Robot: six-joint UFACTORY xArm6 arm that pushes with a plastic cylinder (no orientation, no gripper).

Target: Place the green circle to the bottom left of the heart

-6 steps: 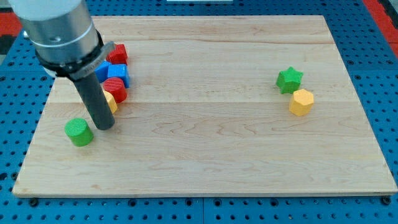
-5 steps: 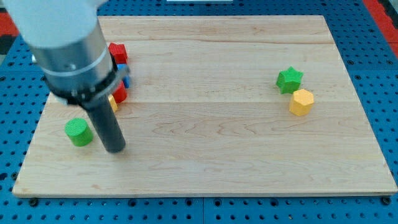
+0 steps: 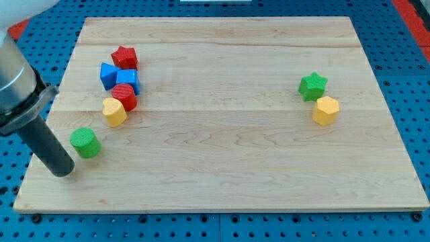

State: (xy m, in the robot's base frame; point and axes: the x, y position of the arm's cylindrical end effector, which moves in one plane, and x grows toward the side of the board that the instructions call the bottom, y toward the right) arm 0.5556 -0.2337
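Note:
The green circle lies on the wooden board near its left edge. Up and to its right is a cluster: a yellow heart, a red round block, two blue blocks and a red star. My tip rests on the board just to the lower left of the green circle, a small gap apart from it. The rod slants up to the view's left.
A green star and a yellow hexagon sit together at the board's right side. The board's left edge is close to my tip. A blue pegboard surrounds the board.
My tip has swung from right of the green circle, down around its bottom, to its lower left. The cluster is now uncovered. No block has moved.

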